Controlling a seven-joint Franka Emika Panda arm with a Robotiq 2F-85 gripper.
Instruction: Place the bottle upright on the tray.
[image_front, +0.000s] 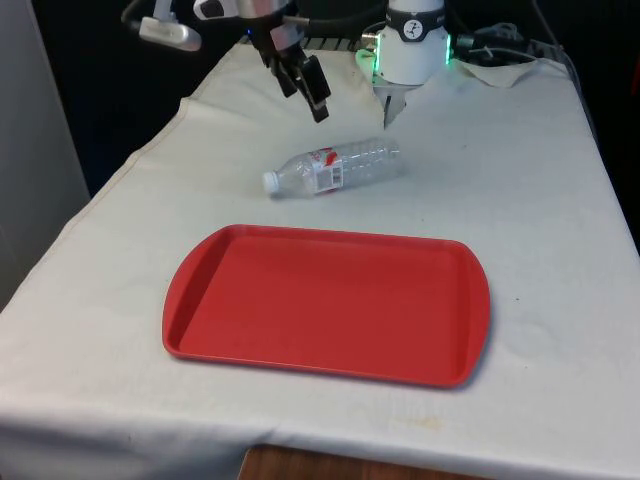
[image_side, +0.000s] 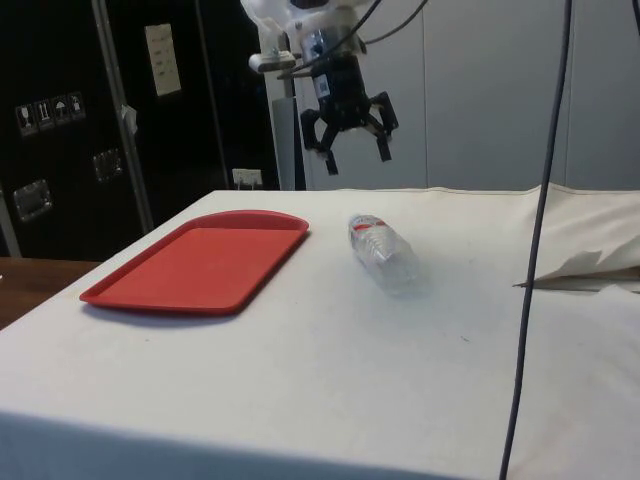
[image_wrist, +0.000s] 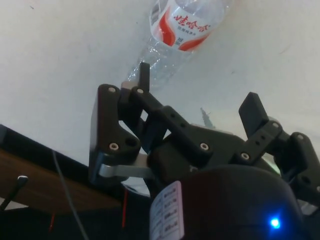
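Note:
A clear plastic bottle (image_front: 335, 167) with a red and white label and a white cap lies on its side on the white cloth, just beyond the red tray (image_front: 326, 302). Its cap points toward the front view's left. In the side view the bottle (image_side: 383, 250) lies beside the tray (image_side: 203, 260). My gripper (image_front: 308, 92) hangs open in the air above the bottle's cap end, with nothing between its fingers. In the side view the gripper (image_side: 350, 140) hovers well above the bottle. The wrist view has the bottle (image_wrist: 182, 31) beyond the spread fingertips (image_wrist: 144, 74).
The tray is bare and sits near the table's front edge. The robot's base (image_front: 412, 48) stands at the far end with crumpled cloth (image_front: 505, 62) and cables beside it. A black cable (image_side: 540, 220) hangs down in the side view.

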